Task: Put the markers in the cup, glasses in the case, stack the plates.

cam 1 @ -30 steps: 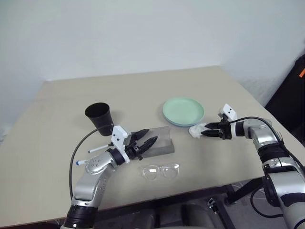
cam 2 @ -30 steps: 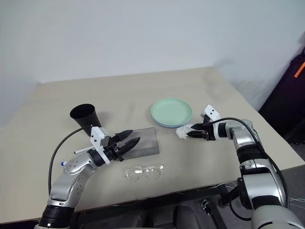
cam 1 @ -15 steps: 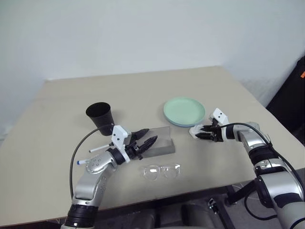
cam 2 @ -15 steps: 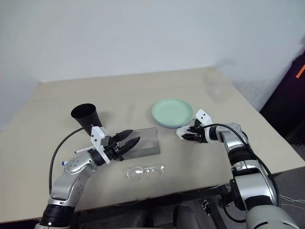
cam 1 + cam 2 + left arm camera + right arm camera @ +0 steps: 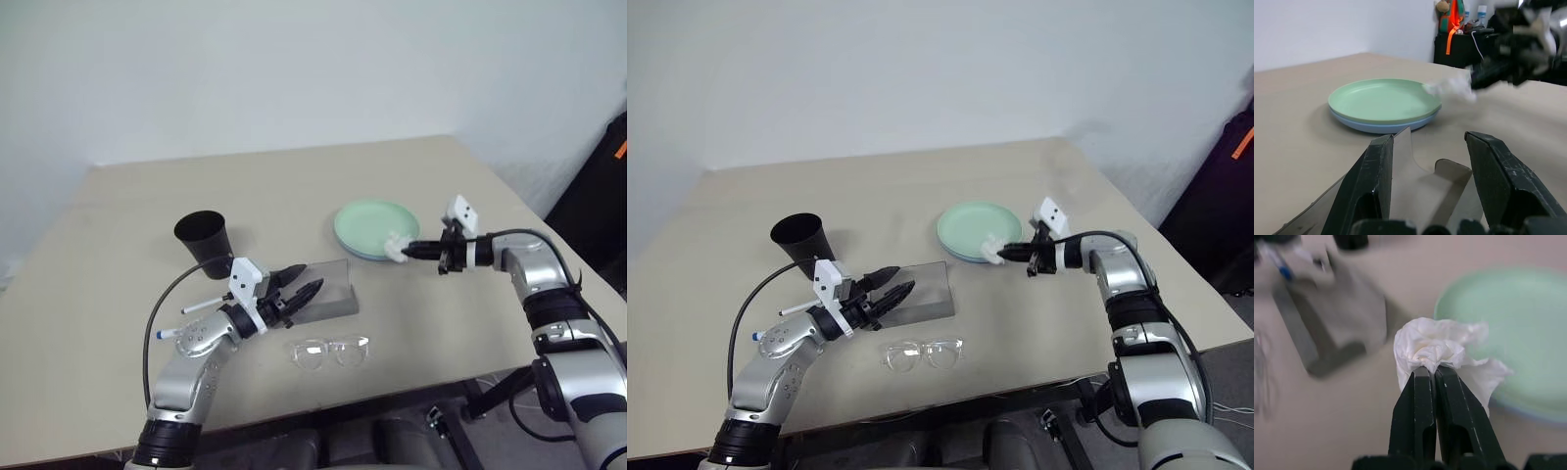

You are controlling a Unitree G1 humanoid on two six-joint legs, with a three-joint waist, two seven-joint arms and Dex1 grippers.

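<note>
On the tan desk (image 5: 411, 176), far left, the black tapered plastic cup (image 5: 203, 241) stands upright with nothing seen inside. Two white markers (image 5: 196, 307) lie beside the left arm. The left claw (image 5: 299, 289) hangs open over the flat grey felt case (image 5: 333, 290). The clear plastic glasses (image 5: 329, 350) lie near it. The mint green plate (image 5: 375, 226) sits on the light blue plate (image 5: 1381, 128). The right claw (image 5: 407, 251) pinches a crumpled white tissue (image 5: 1442, 350).
</note>
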